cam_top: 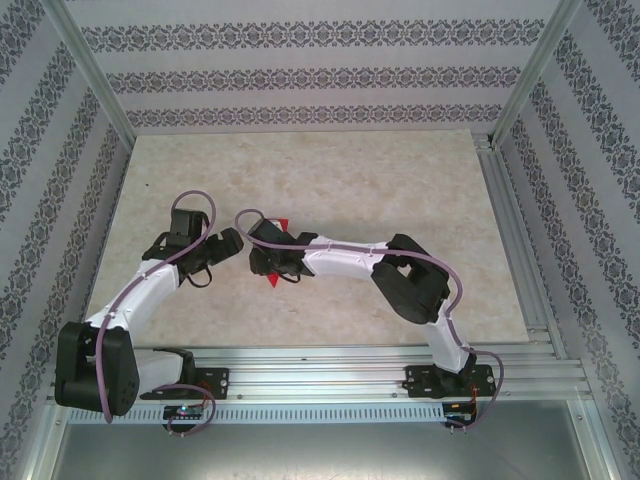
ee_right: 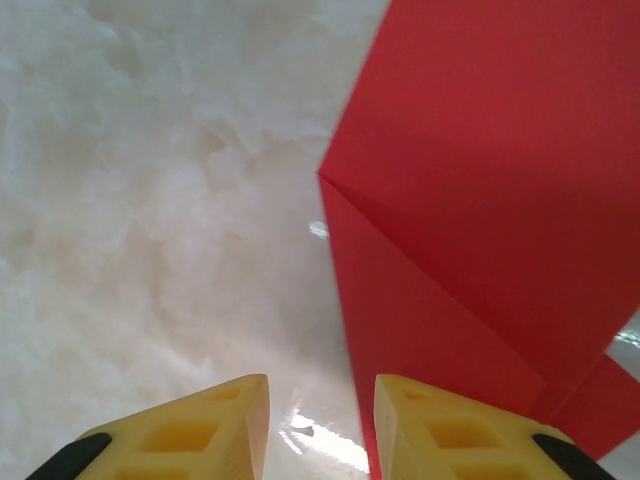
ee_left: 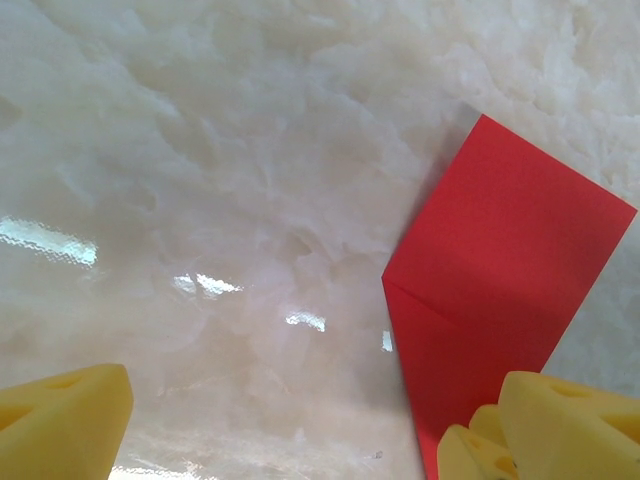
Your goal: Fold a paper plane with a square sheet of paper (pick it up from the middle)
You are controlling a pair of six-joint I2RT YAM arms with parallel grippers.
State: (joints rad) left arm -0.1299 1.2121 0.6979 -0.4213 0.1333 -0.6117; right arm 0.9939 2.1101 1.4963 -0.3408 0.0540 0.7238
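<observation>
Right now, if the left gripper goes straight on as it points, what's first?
Probably bare table, ahead of the open left gripper. The red paper lies right of that line; that side's finger may clip its edge. Depth unclear.

Left pincer (ee_left: 300,432) wide, right (ee_right: 320,422) apparently narrow

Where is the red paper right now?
The square sheet of paper, partly folded, lies near the table's centre, mostly under the right arm's wrist in the top view, just right of the left gripper.
</observation>
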